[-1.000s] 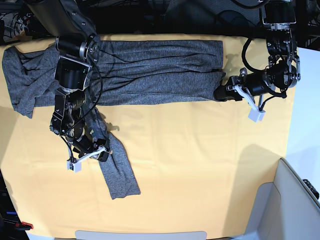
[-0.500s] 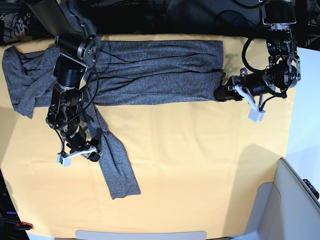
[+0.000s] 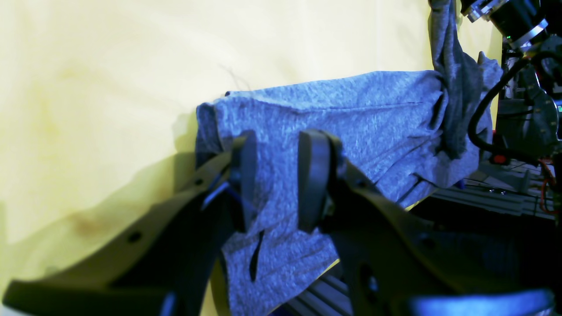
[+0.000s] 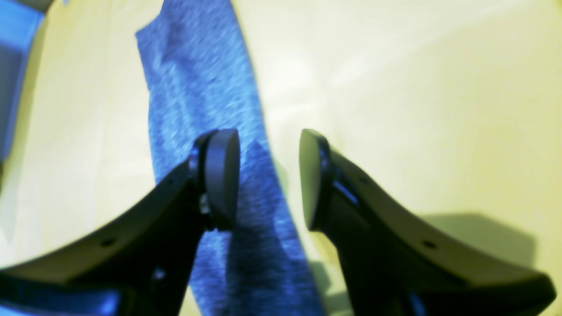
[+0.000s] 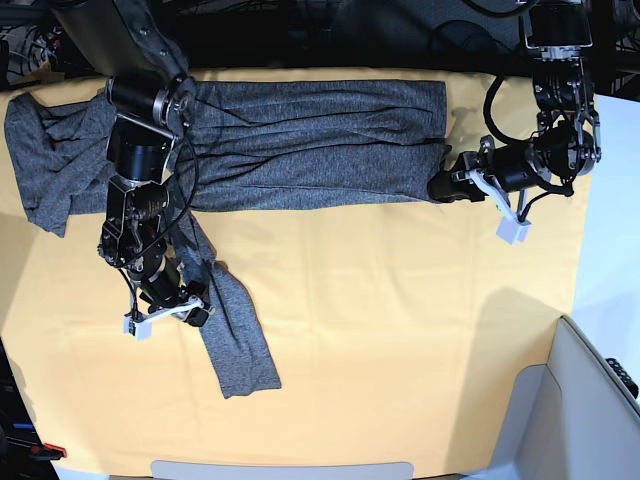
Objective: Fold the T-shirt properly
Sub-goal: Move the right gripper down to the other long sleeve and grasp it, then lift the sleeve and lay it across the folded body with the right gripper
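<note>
The charcoal-grey T-shirt (image 5: 320, 140) lies stretched along the far side of the yellow cloth, its left end bunched. One long sleeve (image 5: 240, 350) trails toward the front. My right gripper (image 5: 197, 312) hovers low over that sleeve's upper part. In the right wrist view this gripper (image 4: 270, 175) is open, with the sleeve (image 4: 197, 79) running beneath it, mostly under the left finger (image 4: 221, 175). My left gripper (image 5: 440, 187) sits at the shirt's right hem corner. In the left wrist view it (image 3: 279, 175) is open, and shirt fabric (image 3: 351, 114) shows between its spread fingers.
The yellow table cloth (image 5: 400, 320) covers the table. A pale grey bin (image 5: 590, 400) stands at the front right corner. A white surface (image 5: 615, 200) borders the cloth on the right. The other arm (image 3: 518, 26) shows beyond the shirt in the left wrist view.
My right gripper swung a little left along the sleeve, then came partly back. The left arm and the shirt's body have stayed put.
</note>
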{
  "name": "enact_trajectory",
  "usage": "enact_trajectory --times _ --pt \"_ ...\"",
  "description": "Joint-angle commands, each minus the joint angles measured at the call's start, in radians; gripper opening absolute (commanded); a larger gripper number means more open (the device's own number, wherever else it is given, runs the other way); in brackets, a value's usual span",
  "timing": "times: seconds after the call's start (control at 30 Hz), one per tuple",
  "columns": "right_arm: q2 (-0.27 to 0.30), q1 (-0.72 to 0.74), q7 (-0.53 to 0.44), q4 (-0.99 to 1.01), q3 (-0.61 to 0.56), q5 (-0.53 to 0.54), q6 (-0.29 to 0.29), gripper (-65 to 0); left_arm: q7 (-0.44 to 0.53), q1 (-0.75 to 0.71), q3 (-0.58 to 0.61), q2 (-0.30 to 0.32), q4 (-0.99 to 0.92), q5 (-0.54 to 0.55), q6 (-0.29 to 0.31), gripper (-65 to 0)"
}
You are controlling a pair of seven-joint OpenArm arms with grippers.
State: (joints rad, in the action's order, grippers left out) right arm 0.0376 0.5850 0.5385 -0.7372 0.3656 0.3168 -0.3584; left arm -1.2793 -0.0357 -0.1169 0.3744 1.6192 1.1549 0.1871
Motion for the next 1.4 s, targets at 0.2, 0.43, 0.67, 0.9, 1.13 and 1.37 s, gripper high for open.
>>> enact_trajectory --times 0.2,0.43,0.67,0.9,1.13,1.37 --pt "-0.006 0.016 0.041 -0.002 -0.026 -0.009 0.095 -43.9 0.003 0.013 -0.005 0.011 0.014 0.02 0.004 -48.7" --pt "-0.006 0.016 0.041 -0.002 -0.026 -0.008 0.097 -53.1 0.002 0.012 -0.005 0.011 0.014 0.02 0.004 -48.7" --pt "-0.006 0.003 0.042 -0.014 -0.084 -0.005 0.098 -65.0 0.002 0.012 -0.005 0.011 0.014 0.02 0.004 -48.7" --pt "-0.002 -0.153 0.042 -0.333 -0.215 -0.008 0.098 -65.0 0.002 0.012 -0.007 0.011 0.014 0.02 0.004 -48.7" --pt "0.061 -0.389 0.042 -0.792 -0.366 -0.009 0.1 -65.0 0.002 0.012 -0.011 0.011 0.014 0.02 0.004 -48.7" --pt "0.138 -0.566 0.042 -1.16 -0.446 -0.009 0.1 -65.0 0.005 0.012 -0.01 0.011 0.014 0.02 0.004 -48.7"
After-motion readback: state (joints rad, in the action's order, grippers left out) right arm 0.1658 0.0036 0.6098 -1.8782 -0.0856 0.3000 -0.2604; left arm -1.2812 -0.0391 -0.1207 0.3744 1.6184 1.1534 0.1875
